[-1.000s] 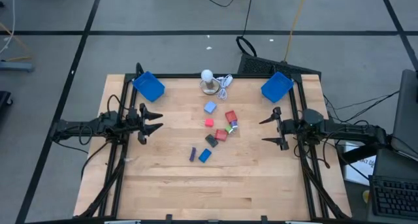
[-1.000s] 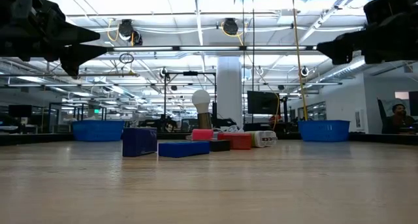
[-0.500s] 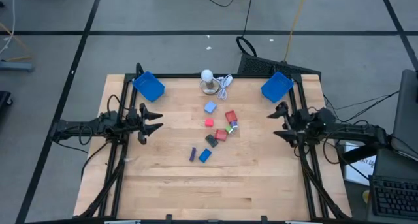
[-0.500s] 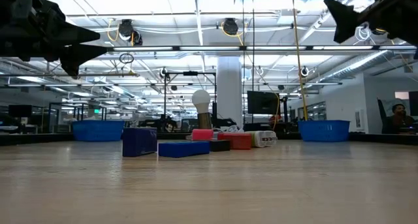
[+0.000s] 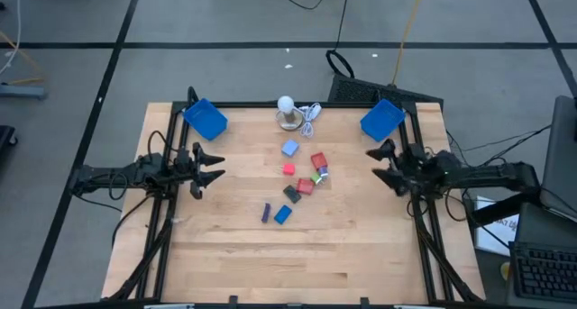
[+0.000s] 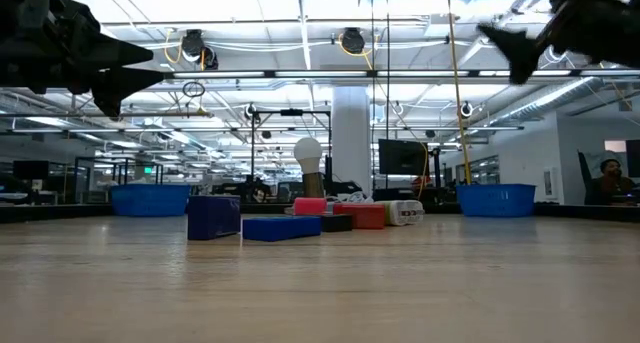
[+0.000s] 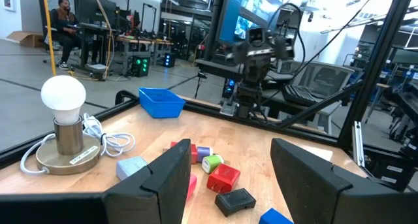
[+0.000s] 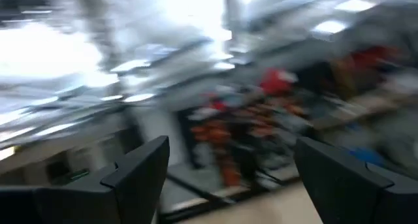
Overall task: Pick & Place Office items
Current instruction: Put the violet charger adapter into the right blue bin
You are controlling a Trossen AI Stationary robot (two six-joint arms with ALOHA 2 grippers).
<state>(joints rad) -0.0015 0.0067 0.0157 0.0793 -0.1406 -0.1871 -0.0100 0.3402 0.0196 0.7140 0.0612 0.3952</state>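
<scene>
At mid-left of the high view the left pincer [image 5: 214,167] hangs over the tabletop [image 5: 225,255] edge, its fingers spread apart with nothing between them. Above it, upper left, sits a blue tray [image 5: 206,119]. Toward the centre the office items lie scattered on the wood: a light blue block [image 5: 289,148], a small red one [image 5: 288,168], a larger red one [image 5: 319,160], a green piece [image 5: 317,178] touching a purple bit, another red block [image 5: 306,186] just beside a dark grey block [image 5: 292,194], then lower down a purple block [image 5: 266,213] near a blue block [image 5: 283,214]. Behind them, top centre, stands a white light bulb on its base. Upper right holds a second tray [image 5: 381,119]. At mid-right the right pincer [image 5: 377,165] is raised off the tabletop, fingers wide and empty.
</scene>
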